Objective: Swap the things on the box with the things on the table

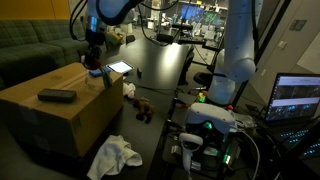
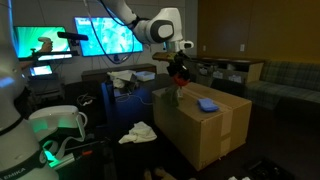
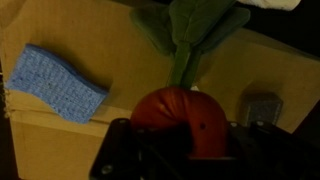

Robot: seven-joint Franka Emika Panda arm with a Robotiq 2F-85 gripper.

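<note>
One item in my hand [image 3: 180, 150]: closed on the round red body of a toy vegetable [image 3: 175, 108], green leaves trailing, just above the box [image 3: 90, 35] top. It looks soft, light and squashy; the body is the sound grip, not the floppy leaves. Blue sponge [image 3: 55, 82] lies near. Black worktop [image 1: 160, 60] on the far side.

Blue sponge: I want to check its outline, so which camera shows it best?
The wrist view: the blue sponge lies large and close on the box, its wavy edge plain. In both exterior views it is a small blue patch on the box top.
</note>
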